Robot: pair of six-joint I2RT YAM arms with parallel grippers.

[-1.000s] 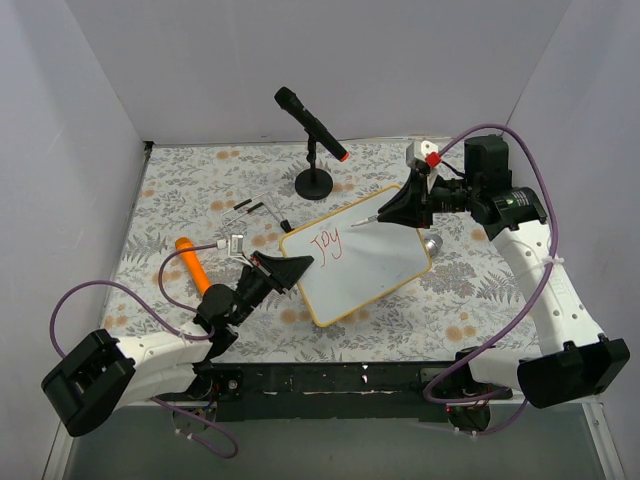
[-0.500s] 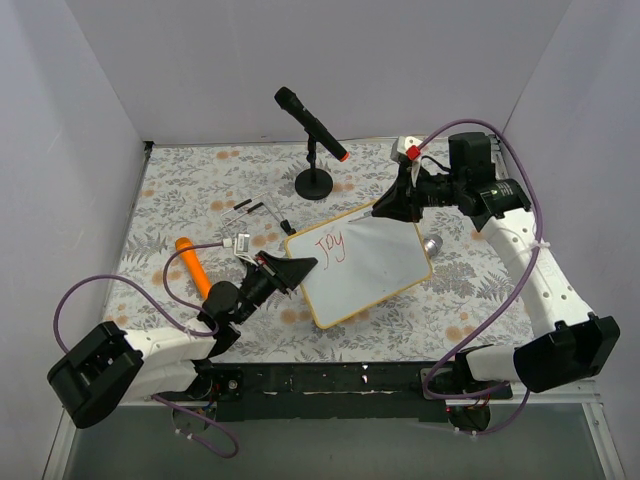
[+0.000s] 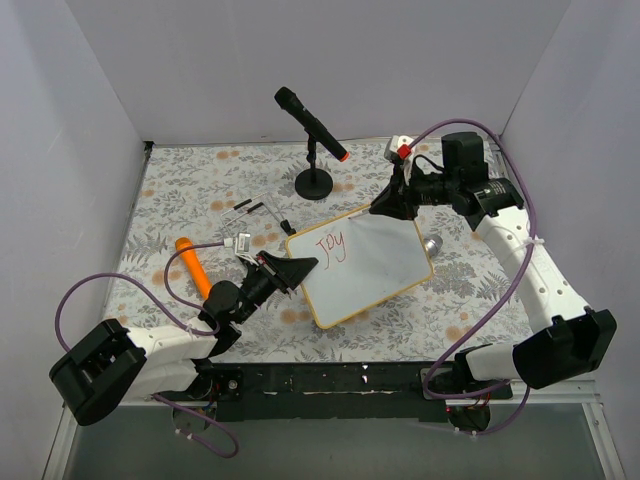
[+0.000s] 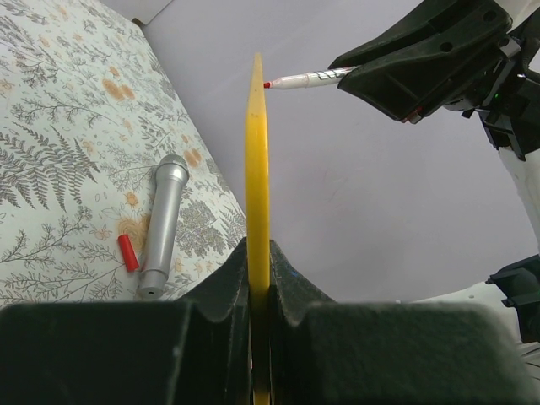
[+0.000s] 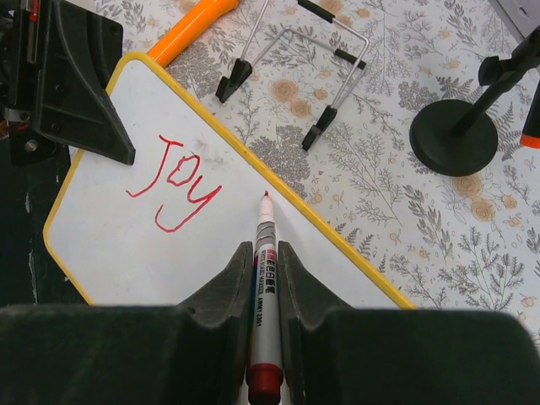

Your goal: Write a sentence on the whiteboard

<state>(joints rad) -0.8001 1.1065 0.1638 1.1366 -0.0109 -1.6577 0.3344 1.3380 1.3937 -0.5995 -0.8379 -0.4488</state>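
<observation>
Red lettering (image 5: pixel 175 184) reading "Joy" is noted at the left end of the whiteboard (image 3: pixel 370 265), held up over the floral cover. The board's left edge is clamped in the left gripper (image 3: pixel 298 268) jaws. A marker (image 5: pixel 264 270) is pinched between the right gripper (image 3: pixel 388 205) jaws, its tip at the board's white surface just inside the far frame.

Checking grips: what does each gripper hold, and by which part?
Left gripper clamps the whiteboard by its frame edge; right gripper holds the red marker by its barrel.
</observation>
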